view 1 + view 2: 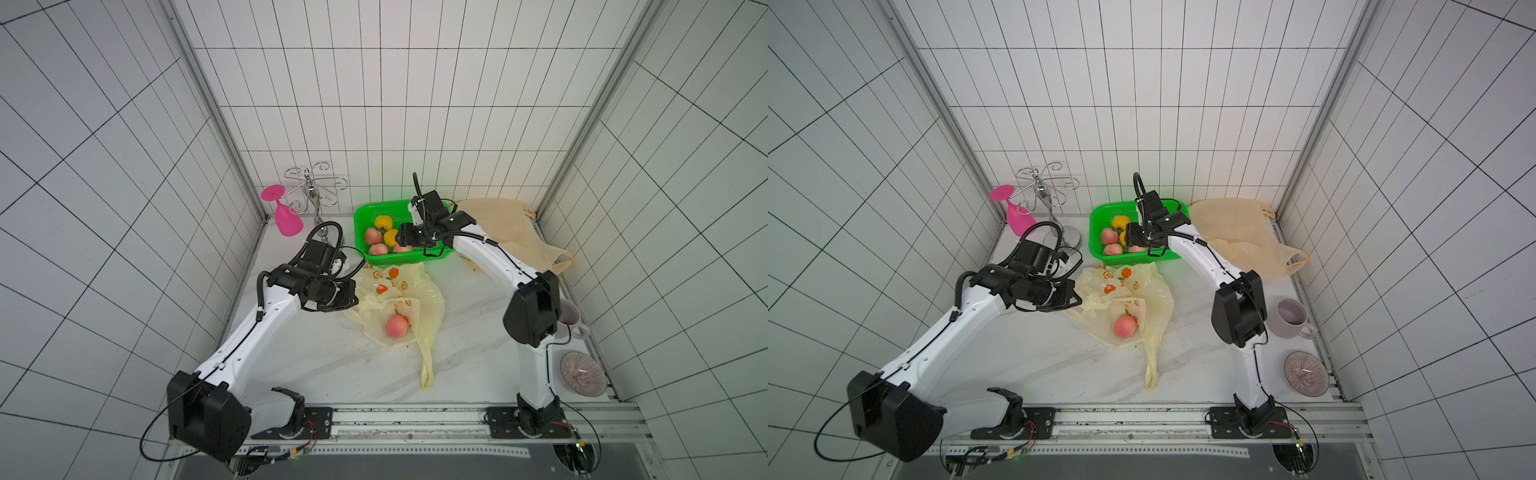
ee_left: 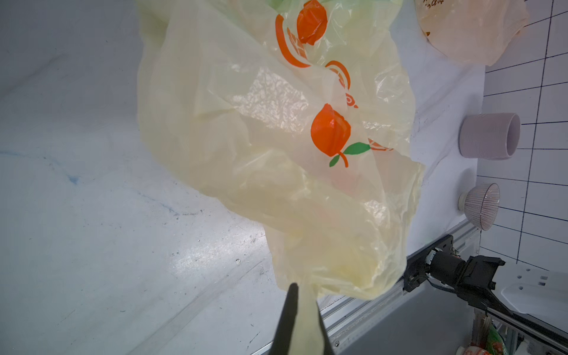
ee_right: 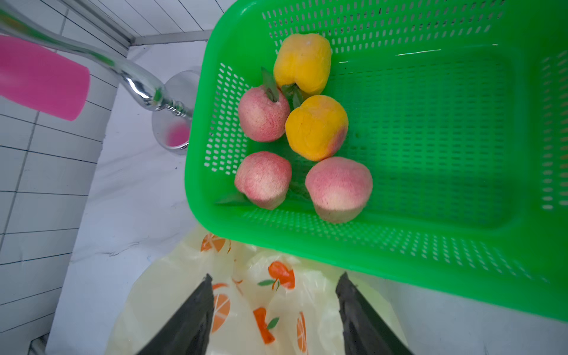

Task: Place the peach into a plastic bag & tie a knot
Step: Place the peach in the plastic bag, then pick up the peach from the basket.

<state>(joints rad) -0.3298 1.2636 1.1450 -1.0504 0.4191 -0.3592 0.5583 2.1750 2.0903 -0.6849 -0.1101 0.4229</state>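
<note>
Two pincers are mine. The left pincer (image 2: 303,302) is clenched on a fold of the plastic bag (image 1: 430,305), though in both top views its tips are hidden under my wrist housing (image 1: 328,291). The right pincer (image 3: 276,276) is released, jaws apart and grasping nothing, and hangs by the near edge of the green basket (image 3: 430,246). From above it covers part of that basket, so one pink fruit (image 1: 402,248) there shows only as a sliver.

One peach (image 1: 396,325) lies inside the bag on the tabletop (image 1: 324,365). It is plain in both top views but only a faint pink smudge through the film in my left wrist view. The bag runs lengthwise from the basket toward the front rail (image 1: 415,415), its twisted tail pointing at the rail.
</note>
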